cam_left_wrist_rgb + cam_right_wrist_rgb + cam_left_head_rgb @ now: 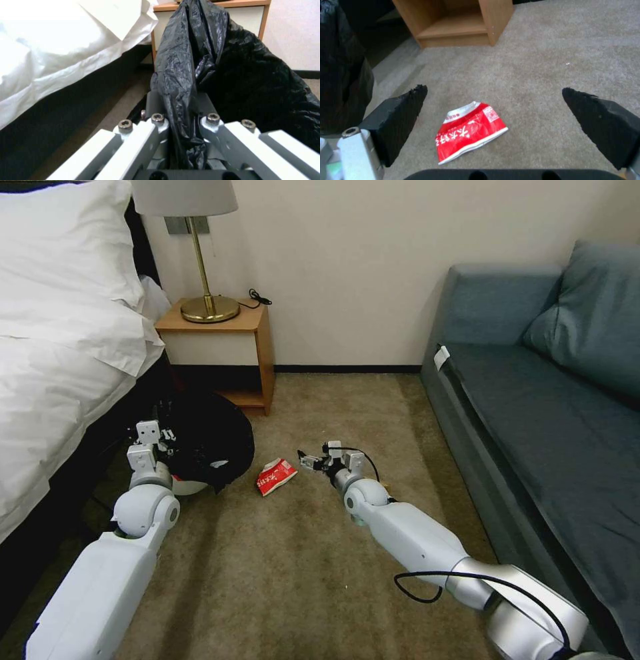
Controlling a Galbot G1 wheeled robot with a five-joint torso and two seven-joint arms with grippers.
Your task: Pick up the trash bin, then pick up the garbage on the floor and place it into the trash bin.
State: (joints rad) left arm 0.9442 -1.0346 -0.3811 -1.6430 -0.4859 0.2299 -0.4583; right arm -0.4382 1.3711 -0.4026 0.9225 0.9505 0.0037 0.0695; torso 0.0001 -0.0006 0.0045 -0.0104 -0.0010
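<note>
Slippage is your main risk: the left gripper [181,120] pinches only the trash bin [207,447]'s black liner, so the bin could sag. Your right gripper [493,110] hangs wide apart and empty above the red-and-white packet [470,132]; flat film may skid. Open carpet [300,567] surrounds it, nightstand [220,347] behind.

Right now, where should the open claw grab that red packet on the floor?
Probably from straight above, across its narrow width. The red-and-white packet lies flat and crumpled on the carpet, so no side gives an edge to slip under. The right gripper hangs open over it; the puffed-up middle looks easiest to pinch.
</note>
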